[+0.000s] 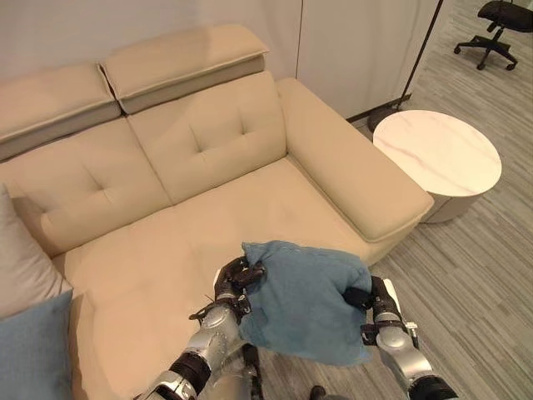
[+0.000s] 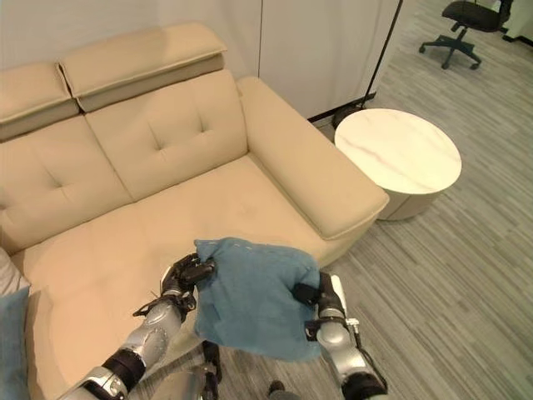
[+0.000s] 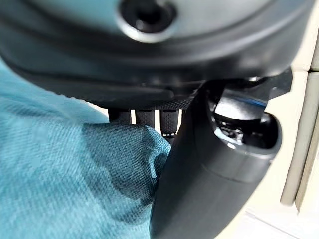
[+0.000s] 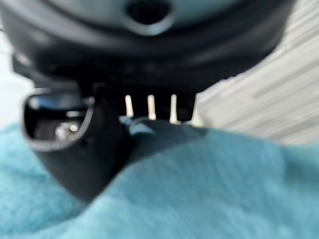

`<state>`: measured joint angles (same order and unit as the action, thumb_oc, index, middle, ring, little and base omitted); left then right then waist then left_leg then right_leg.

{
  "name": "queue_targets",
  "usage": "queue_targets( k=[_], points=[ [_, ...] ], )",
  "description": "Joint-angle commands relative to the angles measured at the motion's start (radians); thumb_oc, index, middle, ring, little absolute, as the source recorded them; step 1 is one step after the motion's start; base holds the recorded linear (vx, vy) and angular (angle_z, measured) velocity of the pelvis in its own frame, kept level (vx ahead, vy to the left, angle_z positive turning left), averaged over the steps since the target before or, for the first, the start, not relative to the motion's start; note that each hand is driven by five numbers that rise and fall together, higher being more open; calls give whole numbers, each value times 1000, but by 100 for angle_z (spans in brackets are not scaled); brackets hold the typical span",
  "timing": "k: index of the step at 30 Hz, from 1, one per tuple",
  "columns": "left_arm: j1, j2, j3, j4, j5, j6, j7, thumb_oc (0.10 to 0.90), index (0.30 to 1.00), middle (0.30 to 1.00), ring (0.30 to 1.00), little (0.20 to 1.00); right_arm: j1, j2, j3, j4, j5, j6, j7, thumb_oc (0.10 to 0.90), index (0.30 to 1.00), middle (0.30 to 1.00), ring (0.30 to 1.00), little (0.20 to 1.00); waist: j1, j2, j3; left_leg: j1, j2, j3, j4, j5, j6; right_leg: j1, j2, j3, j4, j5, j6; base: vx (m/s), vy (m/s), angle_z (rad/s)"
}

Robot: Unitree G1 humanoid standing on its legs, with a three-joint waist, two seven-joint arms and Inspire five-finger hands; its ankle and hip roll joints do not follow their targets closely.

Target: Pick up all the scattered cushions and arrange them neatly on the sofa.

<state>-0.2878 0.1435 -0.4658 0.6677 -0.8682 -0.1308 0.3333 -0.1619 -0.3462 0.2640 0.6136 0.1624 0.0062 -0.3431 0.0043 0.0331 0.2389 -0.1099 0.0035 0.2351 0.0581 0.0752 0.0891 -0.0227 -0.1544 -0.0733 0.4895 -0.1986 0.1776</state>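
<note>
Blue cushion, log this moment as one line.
blue cushion: held above sofa front edge | left hand: gripping | right hand: gripping | not yet placed

We see a lounge corner, likely in an office or showroom: a beige tufted sofa [image 1: 208, 183] with raised headrests stands against a plain white wall [image 1: 83, 29], beside a round marble-topped side table [image 1: 437, 154]. Grey striped plank flooring [image 1: 483, 267] runs underneath, and a black swivel office chair [image 1: 497, 29] on castors sits in the far corner past white panel doors [image 1: 366, 46].
</note>
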Motion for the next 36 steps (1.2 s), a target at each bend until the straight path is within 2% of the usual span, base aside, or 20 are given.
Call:
queue_targets(
  k=[1, 4, 6, 10, 11, 13, 15, 16, 19, 20, 21, 22, 23, 24, 25, 26, 28, 32, 33, 36],
  points=[
    [-204, -113, -58, -170, 71, -99, -96, 400, 300, 300, 300, 300, -112, 75, 81, -121, -26, -117, 54, 400, 300, 300, 300, 300, -5, 12, -79, 35, 24, -68, 77, -95, -42, -1, 1, 0, 267, 237, 23, 458, 120, 51],
    [-222, -102, -58, -153, 98, -96, -109, 400, 300, 300, 300, 300, -77, 61, 57, -138, -9, -114, 71, 400, 300, 300, 300, 300, -42, 12, -72, 78, 12, -112, 97, -140, -54, -45, -24, -8, 126, 180, -9, 380, -38, 73],
    [-223, -97, -55, -146, 108, -98, -113, 400, 300, 300, 300, 300, -51, 54, 34, -149, -1, -115, 75, 400, 300, 300, 300, 300, -68, 8, -69, 93, 13, -150, 103, -158, -78, -63, -45, 29, -6, 154, -13, 291, -190, 75],
    [-194, -90, -52, -132, 131, -99, -118, 400, 300, 300, 300, 300, 6, 46, -5, -154, 8, -113, 75, 400, 300, 300, 300, 300, -120, -14, -77, 167, 25, -225, 65, -199, -125, -122, -69, 172, -254, 244, 35, 348, -272, 76],
    [-184, -86, -58, -137, 139, -99, -120, 400, 300, 300, 300, 300, 2, 43, -1, -154, 7, -111, 72, 400, 300, 300, 300, 300, -124, -18, -77, 185, 30, -228, 57, -204, -133, -129, -73, 158, -280, 270, 49, 308, -287, 88],
    [-168, -81, -69, -143, 134, -94, -125, 400, 300, 300, 300, 300, 36, 35, -26, -146, -4, -105, 65, 400, 300, 300, 300, 300, -126, -39, -85, 193, 40, -262, 67, -218, -147, -95, -67, 151, -313, 251, 59, 230, -284, 77],
    [-175, -74, -68, -168, 144, -89, -120, 400, 300, 300, 300, 300, 32, 28, -25, -150, -6, -106, 66, 400, 300, 300, 300, 300, -124, -36, -90, 195, 76, -300, 76, -213, -159, -88, -17, 176, -289, 189, 38, 226, -310, 92],
    [-192, -56, -60, -187, 163, -90, -114, 400, 300, 300, 300, 300, 22, 8, -36, -168, 3, -125, 58, 400, 300, 300, 300, 300, -114, -34, -96, 167, 99, -330, 136, -191, -183, -70, 17, 140, -296, 145, -6, 168, -231, 72],
    [-225, -48, -49, -214, 159, -95, -95, 400, 300, 300, 300, 300, -18, -21, -48, -187, 14, -136, 34, 400, 300, 300, 300, 300, -112, -37, -86, 87, 129, -344, 236, -156, -197, -45, 19, 84, -311, 126, -34, 82, -175, 55],
    [-256, -39, -42, -220, 154, -100, -87, 400, 300, 300, 300, 300, -55, -42, -53, -193, 16, -139, 23, 400, 300, 300, 300, 300, -106, -38, -80, 57, 146, -335, 225, -139, -199, -31, 17, 64, -324, 114, -35, 100, -43, 67],
    [-330, -12, -32, -222, 161, -104, -73, 400, 300, 300, 300, 300, -155, -74, -46, -199, 20, -143, 8, 400, 300, 300, 300, 300, -88, -27, -81, 25, 170, -333, 115, -109, -199, -15, 24, 57, -343, 103, -31, 111, 11, 55],
    [-332, -12, -31, -221, 160, -104, -73, 400, 300, 300, 300, 300, -159, -74, -46, -197, 20, -144, 8, 400, 300, 300, 300, 300, -88, -27, -77, 30, 170, -331, 110, -107, -200, -13, 24, 58, -342, 102, -31, 160, 72, 32],
    [-388, 9, -26, -209, 179, -102, -51, 400, 300, 300, 300, 300, -236, -96, -31, -177, 23, -149, -5, 400, 300, 300, 300, 300, -72, -16, -72, -14, 185, -336, 48, -39, -208, -4, 33, 54, -345, 95, -30, 167, 103, 22],
    [-489, 44, -15, -170, 172, -120, -44, 400, 300, 300, 300, 300, -378, -141, 8, -135, 16, -146, -17, 400, 300, 300, 300, 300, -54, -1, -73, -32, 210, -314, -45, -16, -210, -3, 43, 55, -344, 76, -25, 167, 103, 5],
    [-494, 45, -12, -167, 171, -121, -45, 400, 300, 300, 300, 300, -384, -142, 11, -131, 17, -147, -17, 400, 300, 300, 300, 300, -53, 0, -67, -24, 211, -310, -52, -14, -210, -1, 44, 58, -341, 75, -25, 162, 160, -9],
    [-615, 81, -2, -101, 160, -136, -17, 400, 300, 300, 300, 300, -520, -177, 40, -103, 4, -133, -23, 400, 300, 300, 300, 300, -44, 13, -67, -42, 207, -313, -57, 9, -222, -14, 49, 68, -323, 64, -19, 69, 98, -27],
    [-702, 99, -2, -70, 147, -147, -12, 400, 300, 300, 300, 300, -622, -202, 63, -81, 9, -130, -32, 400, 300, 300, 300, 300, -48, 12, -52, -64, 197, -302, -42, 11, -223, -31, 40, 74, -323, 67, -15, 16, 137, -41],
    [-976, 153, -17, 47, 114, -185, 17, 400, 300, 300, 300, 300, -1038, -279, 244, 128, -51, -92, -50, 400, 300, 300, 300, 300, -32, 10, -2, -145, 169, -292, -28, 15, -223, -134, 23, 110, -322, 90, 0, -107, 148, -7],
    [-1096, 197, -46, 76, 125, -204, 25, 400, 300, 300, 300, 300, -1191, -291, 308, 216, -70, -86, -58, 400, 300, 300, 300, 300, -24, 11, 10, -176, 160, -279, -40, 23, -220, -186, 17, 117, -321, 108, 11, -75, 122, 8],
    [-1226, 222, -59, 147, 122, -218, 39, 400, 300, 300, 300, 300, -1347, -279, 365, 327, -54, -91, -72, 400, 300, 300, 300, 300, -21, 14, 29, -215, 151, -272, -62, 38, -222, -227, 5, 117, -341, 134, 24, -45, 113, -9]
  ],
)
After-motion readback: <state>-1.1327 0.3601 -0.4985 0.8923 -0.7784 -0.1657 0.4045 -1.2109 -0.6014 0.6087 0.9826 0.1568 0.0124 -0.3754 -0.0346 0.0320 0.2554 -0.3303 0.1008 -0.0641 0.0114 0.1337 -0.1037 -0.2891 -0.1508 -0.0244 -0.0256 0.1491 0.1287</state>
